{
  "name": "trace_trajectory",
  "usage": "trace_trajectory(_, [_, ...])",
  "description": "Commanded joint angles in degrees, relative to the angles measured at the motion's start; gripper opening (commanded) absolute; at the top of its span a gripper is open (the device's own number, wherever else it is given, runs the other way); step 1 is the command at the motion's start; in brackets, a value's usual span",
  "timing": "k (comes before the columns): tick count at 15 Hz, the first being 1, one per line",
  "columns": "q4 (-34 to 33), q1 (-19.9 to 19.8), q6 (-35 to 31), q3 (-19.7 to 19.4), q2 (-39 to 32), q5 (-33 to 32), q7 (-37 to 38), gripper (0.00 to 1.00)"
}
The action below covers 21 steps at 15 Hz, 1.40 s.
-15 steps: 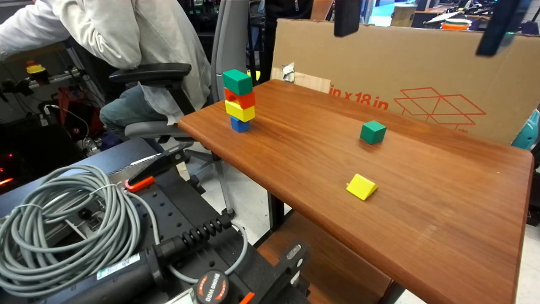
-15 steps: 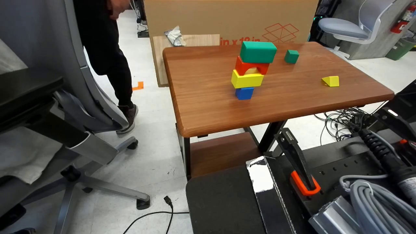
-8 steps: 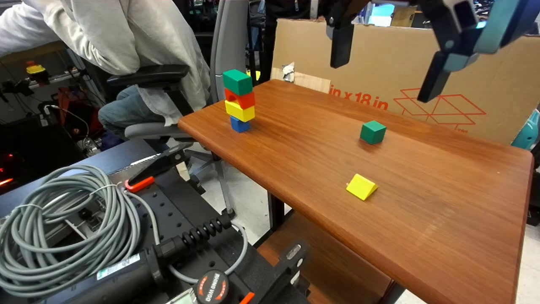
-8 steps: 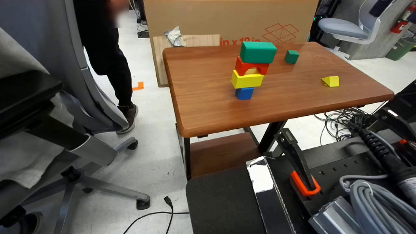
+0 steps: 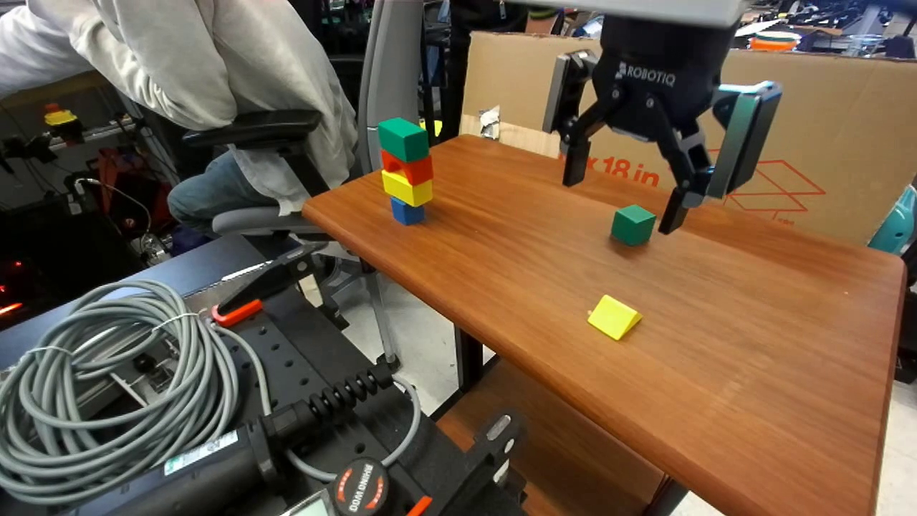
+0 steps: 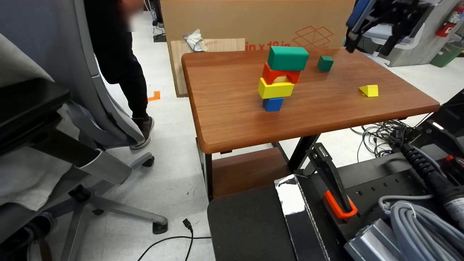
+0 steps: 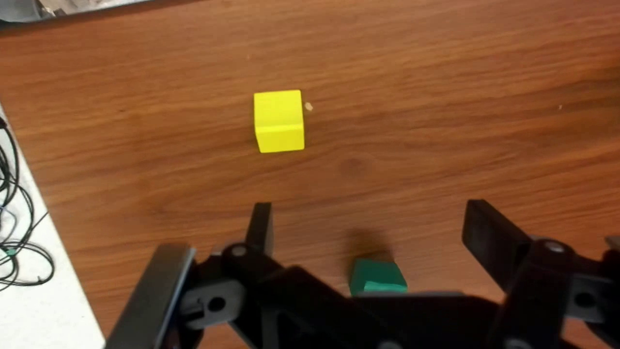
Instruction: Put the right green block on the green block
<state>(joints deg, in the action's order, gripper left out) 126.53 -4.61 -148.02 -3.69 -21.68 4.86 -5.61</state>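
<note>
A black Robotiq gripper (image 5: 622, 201) with jointed links is hanging above a brown wooden table (image 5: 752, 337) that is showing streaky grain and a rounded edge. The gripper is holding nothing, its two blocky, flat-sided fingers spreading wide apart. A small, dull dark green cube (image 5: 633, 225), smooth-faced and crisp-edged, is resting on the wood, lower than the gripper; in the wrist view it is appearing between the fingers, partly hidden by the gripper's dark body. Well apart from it, a brighter green rectangular block (image 6: 288, 58) is lying on top of a tower. Beneath, a red arch-shaped block (image 6: 269, 74) is standing on a yellow rectangular block (image 6: 276, 90), which is sitting on a small blue block (image 6: 273, 104). Near the green cube, a glossy yellow triangular prism (image 5: 614, 317) is lying on the tabletop. Beyond the table, a brown cardboard panel (image 6: 253, 21) with red printed lines is standing upright, and a pale, wood-grained board (image 6: 224, 44) is standing before it.
</note>
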Motion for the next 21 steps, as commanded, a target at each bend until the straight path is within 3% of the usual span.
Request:
trace_trajectory(1, [-10.6,1.4,1.8,0.6,-10.0,-2.0,3.4,1.00])
trace_trajectory(5, [-17.0,3.1,1.8,0.1,-15.8,-3.7,5.1,1.00])
trace_trajectory(14, [-24.8,4.2,3.6,-0.1,-21.1,-6.2,7.8,1.00])
trace_trajectory(15, [-25.5,4.6,3.9,-0.5,-21.6,-6.6,8.5,0.91])
trace_trajectory(16, [-26.2,4.8,4.5,-0.7,-22.1,-6.8,9.2,0.74])
trace_trajectory(21, [-26.7,4.3,9.5,-0.3,-21.1,-6.1,10.5,0.35])
